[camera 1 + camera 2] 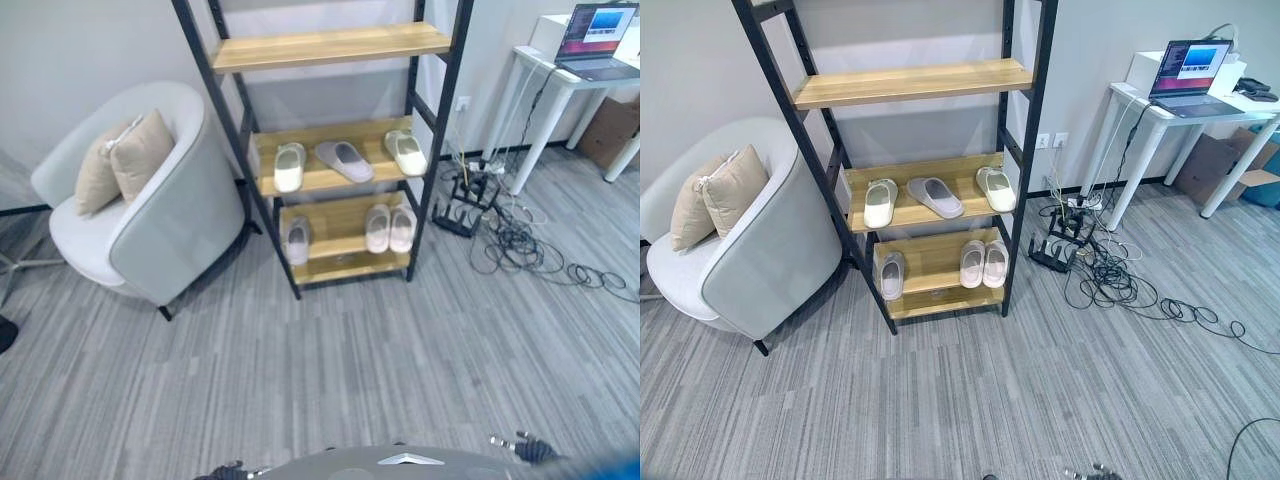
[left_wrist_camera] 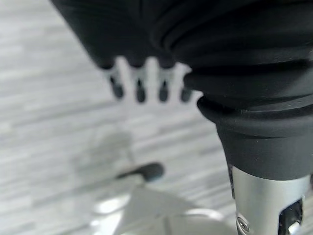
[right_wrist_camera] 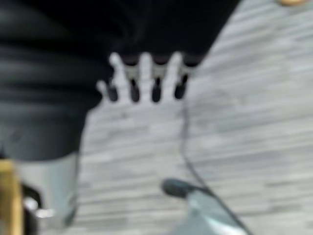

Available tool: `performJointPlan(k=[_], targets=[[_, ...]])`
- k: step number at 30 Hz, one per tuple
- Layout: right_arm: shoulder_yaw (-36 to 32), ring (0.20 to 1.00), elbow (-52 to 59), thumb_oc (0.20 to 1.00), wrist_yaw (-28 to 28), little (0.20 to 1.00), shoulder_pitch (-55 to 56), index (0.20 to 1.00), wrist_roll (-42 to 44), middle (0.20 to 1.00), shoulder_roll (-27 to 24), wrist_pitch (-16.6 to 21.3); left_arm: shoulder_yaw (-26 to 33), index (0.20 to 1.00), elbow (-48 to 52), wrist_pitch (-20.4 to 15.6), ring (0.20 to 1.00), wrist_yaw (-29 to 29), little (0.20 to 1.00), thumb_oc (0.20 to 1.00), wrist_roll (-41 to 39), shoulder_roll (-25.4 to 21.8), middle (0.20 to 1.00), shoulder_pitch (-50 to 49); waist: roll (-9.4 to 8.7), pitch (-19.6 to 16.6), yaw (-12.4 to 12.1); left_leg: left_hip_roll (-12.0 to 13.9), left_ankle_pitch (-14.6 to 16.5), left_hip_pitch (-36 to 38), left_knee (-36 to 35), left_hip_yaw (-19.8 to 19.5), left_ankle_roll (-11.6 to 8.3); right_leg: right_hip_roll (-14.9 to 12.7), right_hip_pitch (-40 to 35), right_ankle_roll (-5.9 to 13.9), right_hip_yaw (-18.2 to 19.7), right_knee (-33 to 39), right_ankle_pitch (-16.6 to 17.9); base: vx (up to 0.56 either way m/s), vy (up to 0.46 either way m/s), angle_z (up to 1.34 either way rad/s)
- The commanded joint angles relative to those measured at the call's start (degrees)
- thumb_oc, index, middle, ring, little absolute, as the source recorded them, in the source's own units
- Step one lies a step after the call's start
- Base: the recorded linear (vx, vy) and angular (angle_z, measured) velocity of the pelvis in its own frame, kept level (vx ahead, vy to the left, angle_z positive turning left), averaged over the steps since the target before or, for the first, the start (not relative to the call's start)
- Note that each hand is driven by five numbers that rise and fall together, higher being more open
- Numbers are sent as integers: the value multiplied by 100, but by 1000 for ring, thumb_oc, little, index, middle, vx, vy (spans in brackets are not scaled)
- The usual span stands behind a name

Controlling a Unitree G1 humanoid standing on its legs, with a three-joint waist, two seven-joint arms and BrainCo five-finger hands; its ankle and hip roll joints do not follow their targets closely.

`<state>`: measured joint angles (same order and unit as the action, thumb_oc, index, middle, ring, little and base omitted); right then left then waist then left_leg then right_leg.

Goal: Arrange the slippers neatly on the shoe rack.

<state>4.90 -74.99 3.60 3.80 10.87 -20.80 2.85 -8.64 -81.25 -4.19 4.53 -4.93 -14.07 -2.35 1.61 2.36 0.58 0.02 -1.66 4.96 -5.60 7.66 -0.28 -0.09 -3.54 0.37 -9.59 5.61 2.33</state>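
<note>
Both hands hang low over the floor, left hand [image 2: 146,88] and right hand [image 3: 146,83] with fingers straight, slightly apart, holding nothing. Well beyond the fingertips, slippers [image 1: 343,158] sit on the shoe rack [image 1: 330,45], the grey one askew. Probably soft, light; pinch the heel edge.

- Even, bright indoor light; soft shadows lie under the shoe rack [image 1: 330,150] shelves and the armchair [image 1: 150,220].
- Head views are sharp, with edges bowed.
- Both wrist views are blurred, the fingers [image 2: 139,88] out of focus.
</note>
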Motion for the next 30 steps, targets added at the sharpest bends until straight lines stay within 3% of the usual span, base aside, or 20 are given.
performJointPlan(k=[1,11,14,16,17,20,21,22,23,24,26,28,30], targets=[[243,1000,-187,1000,-83,1000,-87,1000,-75,1000,-45,23,9,1000,-158,-57,1000,-139,1000,1000,165,-1,1000,265,-64,43,69,389,-20,-295,60,-353,-358,-376,-133,537,-50,-61,-226,0,0,0],[156,1000,-508,1000,35,1000,-87,1000,105,1000,-6,-108,-315,1000,126,-81,1000,-103,1000,1000,103,125,1000,471,-26,157,96,422,-39,-302,60,-399,-398,-380,-133,512,-82,-81,-235,13,-37,1],[200,1000,-458,1000,16,1000,-207,1000,144,1000,-23,-97,-499,1000,224,-97,1000,-106,1000,1000,81,200,1000,606,7,348,113,503,-108,-384,126,-438,-414,-372,104,423,-40,-500,-408,-36,-82,2],[202,1000,-433,1000,-18,1000,-257,1000,148,1000,-56,-93,-623,1000,306,-100,1000,-89,1000,1000,65,274,1000,634,-23,520,114,560,134,-761,900,-447,-410,-400,252,320,22,-837,-607,-40,-129,3],[250,1000,-534,1000,-62,1000,-277,1000,19,1000,-43,-138,-786,1000,409,-103,1000,-117,1000,1000,116,358,1000,660,-67,759,89,557,98,-1375,2039,-393,-461,-420,237,196,-14,-1041,-734,-7,-147,10],[496,1000,-586,1000,-95,1000,-371,1000,-219,1000,44,-220,-981,1000,536,-88,1000,-148,1000,1000,233,381,1000,695,-126,972,43,723,-186,-2118,2892,-64,-428,-414,163,116,-132,-1103,-953,133,-92,25],[672,1000,-563,1000,-51,1000,-357,1000,-376,1000,109,-265,-930,1000,547,-74,1000,-125,1000,1000,254,356,1000,598,-125,950,-110,689,-102,-2491,2537,109,-360,-405,-12,174,-159,-1016,-1072,259,-4,9],[675,1000,-562,1000,-50,1000,-353,1000,-376,1000,112,-265,-930,1000,550,-73,1000,-125,1000,1000,254,352,1000,592,-141,952,-113,675,-98,-2471,2526,123,-356,-422,-24,181,-154,-1014,-1080,471,99,5],[823,1000,-492,1000,-48,1000,-378,1000,-492,1000,172,-234,-867,1000,465,-67,1000,-129,1000,1000,283,336,1000,472,-96,916,-321,628,-454,-2624,1815,74,-418,-351,-289,252,-122,-889,-1105,275,86,12],[823,1000,-491,1000,-48,1000,-377,1000,-492,1000,174,-234,-867,1000,464,-68,1000,-130,1000,1000,284,335,1000,471,-108,923,-320,615,-464,-2600,1792,80,-418,-363,-303,255,-123,-884,-1108,417,136,9],[975,1000,-347,1000,-53,1000,-448,1000,-665,1000,234,-194,-773,1000,228,-19,1000,-105,1000,1000,389,326,1000,371,-134,869,-496,552,-643,-2535,1088,-145,-467,-367,-566,360,-52,-766,-1149,348,140,-15],[970,1000,-217,1000,-50,1000,-472,1000,-752,1000,261,-148,-507,1000,-89,56,1000,-186,1000,1000,572,281,1000,159,-205,732,-616,377,-673,-2568,1139,-401,-400,-431,-801,476,31,-721,-1174,434,201,-36],[928,1000,-150,1000,-21,1000,-479,1000,-728,1000,289,-165,-344,1000,-228,101,1000,-230,1000,1000,673,150,1000,94,-291,628,-639,278,-593,-2456,1215,-320,-281,-576,-775,555,92,-898,-1084,363,222,-64]])
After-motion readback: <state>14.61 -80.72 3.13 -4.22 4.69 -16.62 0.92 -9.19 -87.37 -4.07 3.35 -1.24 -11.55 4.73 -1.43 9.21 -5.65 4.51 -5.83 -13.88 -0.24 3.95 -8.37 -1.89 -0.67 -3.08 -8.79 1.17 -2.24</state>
